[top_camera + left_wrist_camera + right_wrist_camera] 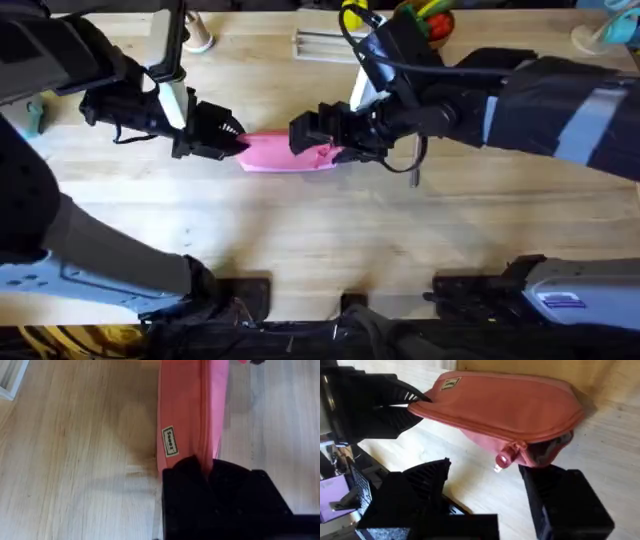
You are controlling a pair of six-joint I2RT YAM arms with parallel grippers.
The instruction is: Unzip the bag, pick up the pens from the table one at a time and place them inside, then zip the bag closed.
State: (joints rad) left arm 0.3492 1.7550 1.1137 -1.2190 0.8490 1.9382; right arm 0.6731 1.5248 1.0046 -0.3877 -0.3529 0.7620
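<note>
Your left gripper (232,140) pinched one end of the bag (285,153), which lay mid-table (330,230). Your right gripper (485,485) stood spread beside the puller (502,460). The bag looked soft and light; grip that puller, not the fabric.

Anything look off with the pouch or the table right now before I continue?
Nothing damaged or spilled. The pink pouch is lifted at one end, pinched by the left end effector; its zipper puller hangs beside a small opening at the other end, between the right end effector's open fingers.
</note>
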